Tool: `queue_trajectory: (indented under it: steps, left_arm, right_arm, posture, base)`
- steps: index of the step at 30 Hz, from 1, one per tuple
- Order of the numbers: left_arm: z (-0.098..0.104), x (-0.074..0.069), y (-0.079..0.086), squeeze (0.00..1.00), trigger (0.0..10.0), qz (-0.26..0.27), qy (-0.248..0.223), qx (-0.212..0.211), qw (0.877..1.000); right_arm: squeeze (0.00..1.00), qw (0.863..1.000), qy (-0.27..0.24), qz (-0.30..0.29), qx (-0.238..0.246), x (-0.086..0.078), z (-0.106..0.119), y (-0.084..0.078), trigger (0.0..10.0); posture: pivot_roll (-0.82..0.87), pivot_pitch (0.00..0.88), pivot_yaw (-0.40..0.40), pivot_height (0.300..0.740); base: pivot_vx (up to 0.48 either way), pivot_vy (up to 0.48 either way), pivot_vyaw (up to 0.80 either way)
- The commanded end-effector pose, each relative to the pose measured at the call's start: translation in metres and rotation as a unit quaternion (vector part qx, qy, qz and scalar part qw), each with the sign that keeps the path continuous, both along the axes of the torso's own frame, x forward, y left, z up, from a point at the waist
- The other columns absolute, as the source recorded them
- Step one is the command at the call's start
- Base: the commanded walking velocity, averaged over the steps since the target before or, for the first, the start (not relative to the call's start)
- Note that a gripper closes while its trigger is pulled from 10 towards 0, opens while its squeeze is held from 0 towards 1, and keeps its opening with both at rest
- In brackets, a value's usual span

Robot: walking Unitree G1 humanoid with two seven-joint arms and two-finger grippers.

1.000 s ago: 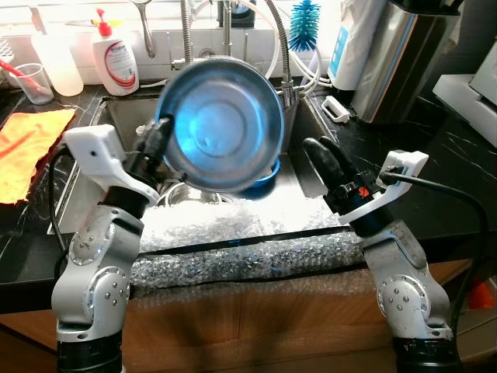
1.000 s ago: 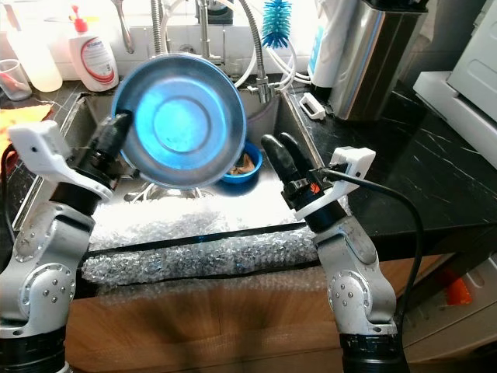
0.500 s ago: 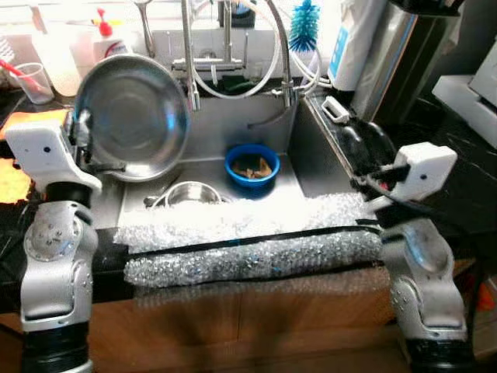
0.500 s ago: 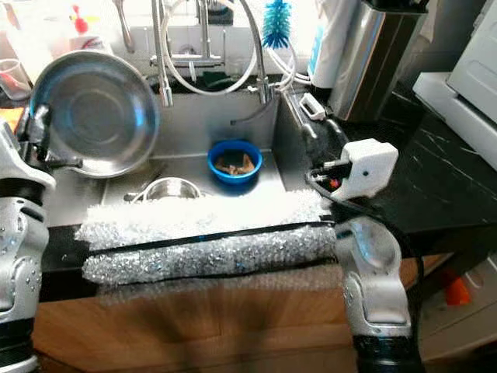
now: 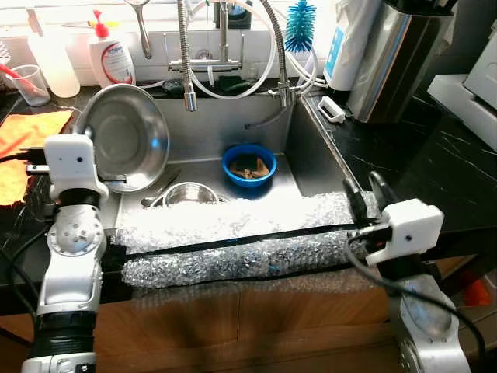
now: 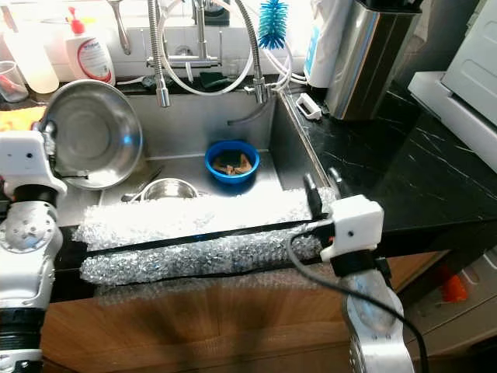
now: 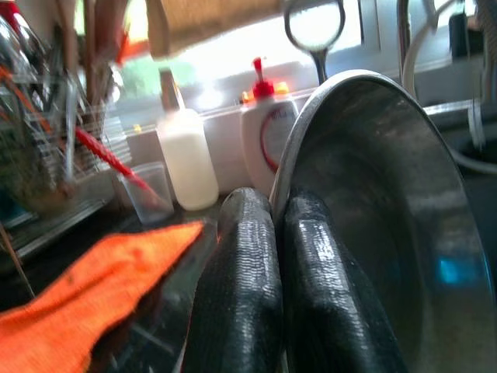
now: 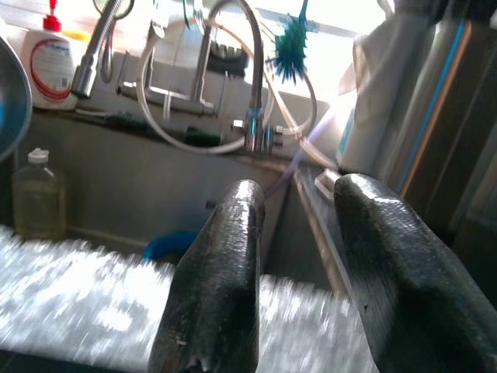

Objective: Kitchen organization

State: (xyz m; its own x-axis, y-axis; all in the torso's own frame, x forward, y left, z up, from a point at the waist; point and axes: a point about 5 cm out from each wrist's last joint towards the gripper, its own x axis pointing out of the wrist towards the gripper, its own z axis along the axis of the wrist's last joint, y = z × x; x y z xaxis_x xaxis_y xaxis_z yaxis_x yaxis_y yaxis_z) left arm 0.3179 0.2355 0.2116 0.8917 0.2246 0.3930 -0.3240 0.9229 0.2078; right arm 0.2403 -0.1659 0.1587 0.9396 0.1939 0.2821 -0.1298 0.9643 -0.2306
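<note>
The left gripper [image 7: 268, 233] has its two black fingers pressed together on the rim of a large steel bowl [image 5: 128, 144], which it holds tilted on edge above the left end of the sink [image 5: 307, 155], hollow side facing the robot. The bowl appears empty. Beyond the left gripper, on the black desk [image 5: 435, 155], an orange cloth [image 5: 23, 148] lies flat; a white soap bottle with a red pump [image 5: 112, 56], a pale squeeze bottle [image 7: 190, 167] and a clear cup [image 5: 27, 81] holding a red utensil stand behind it.

Below the held bowl, a smaller steel bowl [image 5: 186, 194] sits on the sink floor. Further towards the right gripper, a blue bowl [image 5: 248, 165] holds brownish scraps. A sheet of bubble wrap [image 5: 233, 241] covers the sink's front edge.

The right gripper [image 8: 299, 268] rests at the right end of the bubble wrap, fingers apart, holding nothing. A blue bottle brush [image 5: 299, 19] stands by the tap [image 5: 186, 54].
</note>
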Motion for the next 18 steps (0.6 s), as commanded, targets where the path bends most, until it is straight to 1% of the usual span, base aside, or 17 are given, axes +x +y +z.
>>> queue_trajectory:
  steps: [1,4,5,6,7,8,10,12,16,17,18]
  left_arm:
    - [0.006,0.005,-0.006,0.0,10.0,-0.01,-0.008,0.012,1.0]
    - [-0.001,0.012,-0.01,0.0,10.0,-0.015,0.018,0.019,1.0]
    - [-0.001,0.012,-0.01,0.0,10.0,-0.015,0.018,0.019,1.0]
    - [-0.005,0.016,-0.011,0.0,10.0,-0.017,0.032,0.019,0.999]
    - [-0.005,0.018,-0.012,0.0,10.0,-0.019,0.035,0.018,0.999]
    - [-0.009,0.022,-0.014,0.0,10.0,-0.022,0.054,0.024,0.998]
    - [-0.012,0.025,-0.016,0.0,10.0,-0.03,0.07,0.028,0.997]
    - [-0.016,0.028,-0.017,0.0,10.0,-0.034,0.085,0.035,0.995]
    - [-0.022,0.03,-0.02,0.0,10.0,-0.045,0.102,0.034,0.993]
    - [-0.023,0.031,-0.021,0.0,10.0,-0.052,0.107,0.029,0.993]
    - [-0.025,0.032,-0.022,0.2,10.0,-0.054,0.113,0.026,0.992]
  right_arm:
    - [0.0,1.0,-0.017,0.003,-0.004,-0.003,0.007,0.003,10.0]
    - [0.0,1.0,-0.016,-0.001,-0.002,-0.003,0.007,0.004,10.0]
    - [0.0,1.0,-0.016,-0.001,-0.002,-0.003,0.007,0.004,10.0]
    - [0.0,1.0,-0.016,0.001,0.001,-0.003,0.007,0.006,10.0]
    - [0.0,1.0,-0.017,0.002,0.002,-0.003,0.008,0.007,10.0]
    - [0.0,1.0,-0.018,0.005,0.003,-0.003,0.008,0.009,10.0]
    - [0.0,1.0,-0.019,0.005,0.002,-0.003,0.008,0.01,10.0]
    - [0.0,1.0,-0.019,0.005,0.003,-0.002,0.008,0.01,10.0]
    - [0.0,1.0,-0.018,0.008,0.003,-0.002,0.007,0.012,10.0]
    - [0.0,1.0,-0.018,0.007,0.005,-0.002,0.008,0.012,10.0]
    - [0.0,1.0,-0.018,0.009,0.008,-0.002,0.008,0.013,10.0]
  posture:
    - [0.03,0.074,-0.009,0.74]
    - [0.03,0.076,-0.006,0.74]
    - [0.03,0.076,-0.006,0.74]
    - [0.03,0.072,-0.004,0.74]
    - [0.03,0.072,-0.004,0.74]
    - [0.03,0.073,-0.003,0.74]
    - [0.03,0.069,-0.001,0.74]
    - [0.03,0.067,0.002,0.74]
    - [0.03,0.065,0.002,0.74]
    - [0.02,0.061,0.004,0.74]
    - [0.02,0.059,0.004,0.74]
  base:
    - [0.0,0.0,0.0]
    - [0.0,0.0,0.0]
    - [0.0,0.0,0.0]
    - [0.0,0.0,0.0]
    - [0.0,0.0,0.0]
    - [0.0,0.0,0.0]
    - [0.0,0.0,0.0]
    - [0.0,0.0,0.0]
    - [0.0,0.0,0.0]
    - [0.0,0.0,0.0]
    - [0.0,0.0,0.0]
